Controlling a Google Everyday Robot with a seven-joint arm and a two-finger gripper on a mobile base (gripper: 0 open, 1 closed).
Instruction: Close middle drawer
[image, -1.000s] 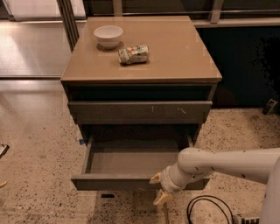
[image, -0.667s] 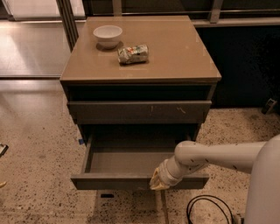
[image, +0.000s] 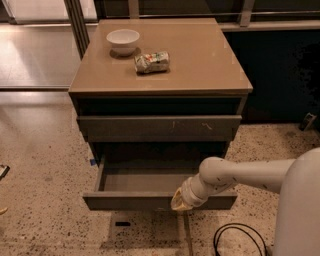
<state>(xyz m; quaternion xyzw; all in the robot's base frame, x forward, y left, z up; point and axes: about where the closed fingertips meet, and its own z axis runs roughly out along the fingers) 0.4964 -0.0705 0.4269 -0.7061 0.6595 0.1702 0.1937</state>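
Middle drawer (image: 130, 201) stands pulled out toward the near side. Gripper (image: 180, 202) sits at its front, right of centre; grip state cannot be told. Arm (image: 250, 173) reaches in level from the right.

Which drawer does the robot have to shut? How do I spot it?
Find the brown cabinet with a white bowl on top. The middle drawer is the one pulled far out, its tray showing. The gripper is at its plain front, unlike the scratched drawer above.
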